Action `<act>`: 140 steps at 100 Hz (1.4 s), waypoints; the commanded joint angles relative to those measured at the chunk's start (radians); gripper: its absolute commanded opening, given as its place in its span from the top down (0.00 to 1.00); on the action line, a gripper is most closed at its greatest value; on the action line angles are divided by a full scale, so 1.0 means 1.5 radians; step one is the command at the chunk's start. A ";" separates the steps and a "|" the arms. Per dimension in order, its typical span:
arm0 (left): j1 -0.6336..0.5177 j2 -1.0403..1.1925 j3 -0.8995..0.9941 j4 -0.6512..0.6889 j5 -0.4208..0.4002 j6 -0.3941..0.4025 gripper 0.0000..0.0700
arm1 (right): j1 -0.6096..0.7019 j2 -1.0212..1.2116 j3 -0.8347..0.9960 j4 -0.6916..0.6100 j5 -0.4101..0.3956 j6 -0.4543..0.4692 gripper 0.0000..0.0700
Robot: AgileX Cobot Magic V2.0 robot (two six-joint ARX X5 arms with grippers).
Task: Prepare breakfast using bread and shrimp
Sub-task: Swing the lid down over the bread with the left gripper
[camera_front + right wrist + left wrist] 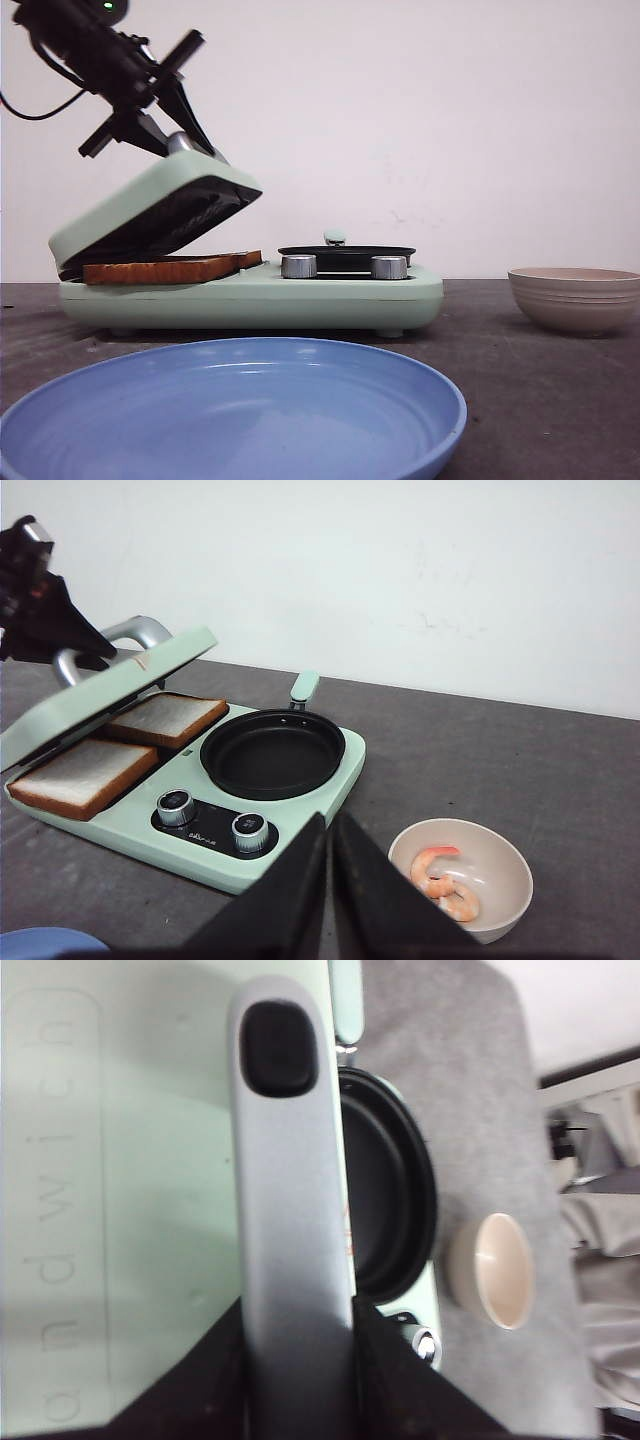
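Note:
Two slices of bread (pixel 165 718) (pixel 80 775) lie side by side on the lower plate of a mint-green sandwich maker (pixel 300 840); from the front only their brown crust (pixel 170 268) shows. The lid (pixel 150 205) stands half open, tilted over the bread. My left gripper (pixel 185 135) is shut on the lid's silver handle (pixel 290 1210), one finger on each side. Shrimp (pixel 445 880) lie in a beige bowl (pixel 505 865) to the right of the machine. My right gripper (pixel 329 820) hangs shut and empty further back, out of the front camera's view.
A black round pan (pixel 272 752) sits in the machine's right half, behind two silver knobs (pixel 175 802). A large blue plate (pixel 230 410) lies at the table's front edge. The bowl (pixel 575 298) stands at the right, a white wall behind.

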 commanded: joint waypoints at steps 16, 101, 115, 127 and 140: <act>-0.031 0.021 0.008 0.027 -0.132 0.085 1.00 | 0.004 -0.002 0.000 -0.001 0.002 0.009 1.00; -0.076 0.096 0.008 0.020 -0.154 0.082 0.81 | 0.004 -0.002 0.000 -0.045 -0.002 0.027 1.00; -0.074 0.090 0.009 0.013 -0.153 0.061 0.30 | 0.004 -0.002 0.000 -0.041 -0.002 0.027 1.00; -0.073 0.065 0.014 -0.003 -0.154 0.061 0.26 | 0.004 -0.002 0.000 -0.040 -0.002 0.027 1.00; -0.072 0.003 0.014 -0.002 -0.186 0.076 0.27 | 0.004 -0.002 0.000 -0.040 -0.001 0.027 1.00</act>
